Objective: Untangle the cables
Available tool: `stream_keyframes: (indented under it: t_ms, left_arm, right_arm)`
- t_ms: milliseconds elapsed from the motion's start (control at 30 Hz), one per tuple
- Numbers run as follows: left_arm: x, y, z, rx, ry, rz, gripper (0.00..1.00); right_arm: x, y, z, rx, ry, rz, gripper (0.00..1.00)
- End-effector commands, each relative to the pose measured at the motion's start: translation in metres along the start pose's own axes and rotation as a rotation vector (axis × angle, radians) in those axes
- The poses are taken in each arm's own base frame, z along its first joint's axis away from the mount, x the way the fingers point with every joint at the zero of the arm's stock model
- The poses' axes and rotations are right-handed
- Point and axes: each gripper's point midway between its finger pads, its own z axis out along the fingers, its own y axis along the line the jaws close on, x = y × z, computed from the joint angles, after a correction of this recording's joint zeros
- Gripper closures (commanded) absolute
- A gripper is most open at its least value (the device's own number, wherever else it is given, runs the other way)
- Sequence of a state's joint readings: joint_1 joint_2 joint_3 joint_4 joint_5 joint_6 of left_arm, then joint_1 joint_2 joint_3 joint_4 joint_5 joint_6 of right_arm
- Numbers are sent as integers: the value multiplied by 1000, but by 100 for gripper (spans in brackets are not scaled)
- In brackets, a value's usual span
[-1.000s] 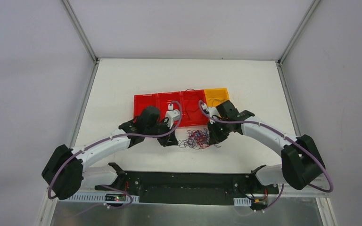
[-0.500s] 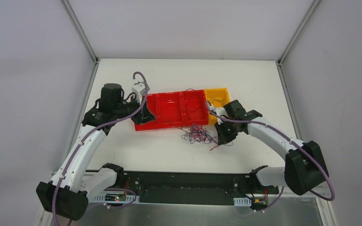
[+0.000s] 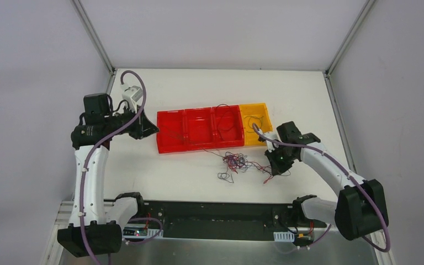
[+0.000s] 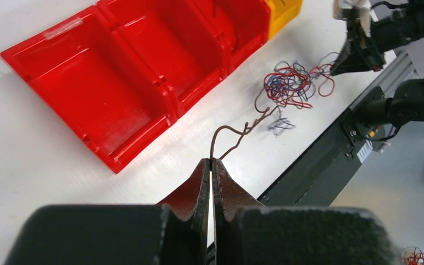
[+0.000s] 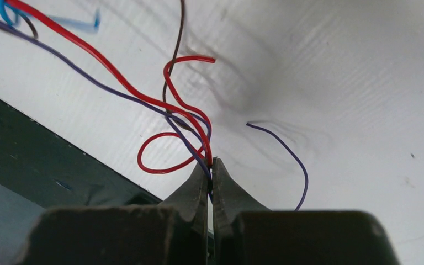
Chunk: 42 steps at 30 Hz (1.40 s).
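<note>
**On the worktop (image 3: 143, 165): cables (image 3: 233, 162) between two pincers**

The cables lie tangled just near of the red bins (image 3: 187, 147). The left pincer (image 4: 211, 163), well left of them, pinches one brown strand. The right pincer (image 5: 212, 163), at their right edge, clamps red and purple strands.

A white desk (image 3: 210, 88) stands enclosed on three sides by plain pale-grey walls (image 3: 27, 83). Aluminium posts (image 3: 93, 36) rise at its far corners and a black rail (image 3: 215, 212) runs along its near edge, under soft, even light.
</note>
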<state>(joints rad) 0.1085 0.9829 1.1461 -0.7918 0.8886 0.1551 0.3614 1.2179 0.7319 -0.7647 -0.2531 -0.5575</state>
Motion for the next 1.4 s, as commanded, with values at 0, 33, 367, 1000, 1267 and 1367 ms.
stream_keyframes:
  t_ms: [0, 33, 367, 1000, 1267, 1367]
  left_arm:
    - [-14, 8, -20, -44, -52, 11, 100]
    - [-19, 13, -23, -59, -67, -8, 100]
    - [-43, 84, -65, -255, -147, -130, 100]
    - [-13, 205, -166, -684, -123, -255, 100]
    - [-6, 210, -179, -693, -104, -217, 100]
    - [-12, 146, -142, -413, -67, -83, 100]
  right_arm:
    - [33, -12, -15, 39, 72, -73, 100]
    - [38, -14, -15, 42, 80, -80, 100]
    - [78, -34, -14, 81, 132, -74, 100]
    - [104, -80, -24, 105, 157, 63, 100]
    - [101, -102, -25, 108, 160, 111, 100]
    - [85, -95, -33, 54, 117, 150, 100]
